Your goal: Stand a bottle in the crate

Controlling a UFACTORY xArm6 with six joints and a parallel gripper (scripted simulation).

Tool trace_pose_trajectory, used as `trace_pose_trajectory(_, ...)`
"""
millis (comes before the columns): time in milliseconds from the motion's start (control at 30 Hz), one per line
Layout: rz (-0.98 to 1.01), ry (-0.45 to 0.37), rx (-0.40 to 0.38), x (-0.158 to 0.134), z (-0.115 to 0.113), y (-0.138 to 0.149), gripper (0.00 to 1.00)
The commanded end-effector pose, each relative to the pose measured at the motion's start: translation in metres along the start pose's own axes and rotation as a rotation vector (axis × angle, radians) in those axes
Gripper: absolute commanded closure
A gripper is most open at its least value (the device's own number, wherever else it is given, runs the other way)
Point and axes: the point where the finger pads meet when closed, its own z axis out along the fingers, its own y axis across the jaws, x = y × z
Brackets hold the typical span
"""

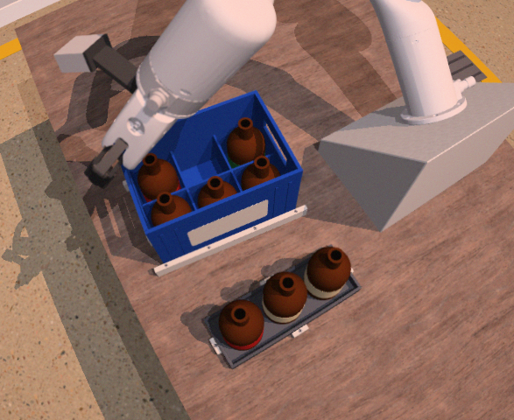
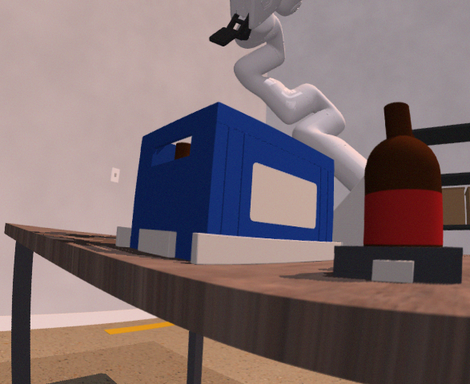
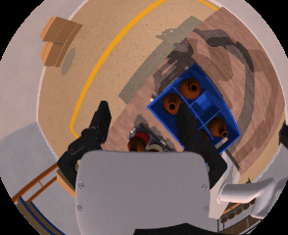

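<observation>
The blue crate [image 1: 211, 176] stands on the wooden table and holds five brown bottles; its back middle cell [image 1: 200, 153] is empty. The grey tray [image 1: 281, 311] lies in front of it with three upright bottles: one with a red label [image 1: 241, 323] and two with cream labels [image 1: 285, 296] [image 1: 328, 271]. My gripper [image 1: 106, 163] is open and empty, high above the crate's left end. It shows at the top of the exterior view [image 2: 228, 33]. In the wrist view the crate [image 3: 193, 114] lies far below, partly behind the right finger. The red-label bottle [image 2: 402, 182] stands on the tray [image 2: 396, 264].
The grey robot pedestal [image 1: 419, 144] stands right of the crate. A white stop rail [image 1: 229, 239] lies along the crate's front. The table's left edge runs close to the crate. A shelf with cardboard boxes [image 2: 467, 198] stands behind the table.
</observation>
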Motion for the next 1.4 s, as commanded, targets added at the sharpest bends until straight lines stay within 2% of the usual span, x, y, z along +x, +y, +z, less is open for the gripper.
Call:
trace_pose_trajectory(0,-0.037,-0.120,-0.092,-0.003,0.019,0.046,0.00)
trace_pose_trajectory(233,-0.071,-0.291,-0.186,-0.016,0.034,0.102,0.00)
trace_pose_trajectory(267,-0.072,-0.294,-0.187,-0.016,0.034,0.103,0.00)
trace_pose_trajectory(300,-0.078,-0.339,-0.206,-0.020,0.036,0.116,0.00)
trace_pose_trajectory(400,-0.079,-0.344,-0.208,-0.021,0.037,0.117,0.00)
trace_pose_trajectory(533,-0.092,-0.485,-0.252,-0.035,0.039,0.156,0.00)
trace_pose_trajectory(700,-0.095,-0.554,-0.265,-0.042,0.038,0.173,0.00)
trace_pose_trajectory(967,-0.095,-0.564,-0.267,-0.043,0.038,0.175,0.00)
trace_pose_trajectory(1000,-0.095,-0.564,-0.267,-0.043,0.038,0.175,1.00)
trace_pose_trajectory(1367,-0.095,-0.564,-0.267,-0.043,0.038,0.175,1.00)
